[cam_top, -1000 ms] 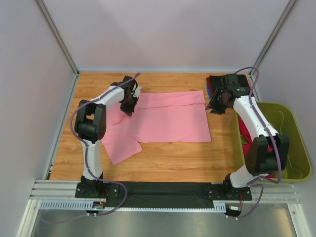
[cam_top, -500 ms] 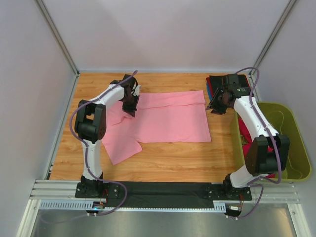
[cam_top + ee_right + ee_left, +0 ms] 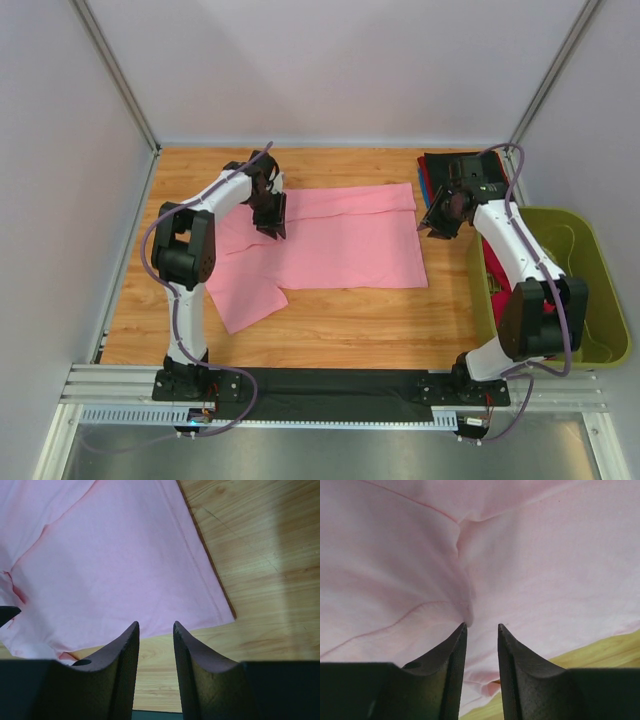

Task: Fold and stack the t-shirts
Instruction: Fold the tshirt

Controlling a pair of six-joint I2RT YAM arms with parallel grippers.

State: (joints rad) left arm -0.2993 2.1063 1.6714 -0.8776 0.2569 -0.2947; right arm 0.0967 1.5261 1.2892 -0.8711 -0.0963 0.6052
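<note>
Left wrist view tells me the left gripper (image 3: 481, 626) has just let go: its jaws now stand slightly apart with nothing between them, and a pucker of the pink t-shirt (image 3: 520, 555) sits right at the tips. The shirt lies spread on the tabletop (image 3: 340, 320), far strip folded over, so I judge this fold is laid and a fresh grasp comes next. My right gripper (image 3: 155, 624) hangs released and empty by the shirt's right edge, near the folded stack (image 3: 432, 170).
</note>
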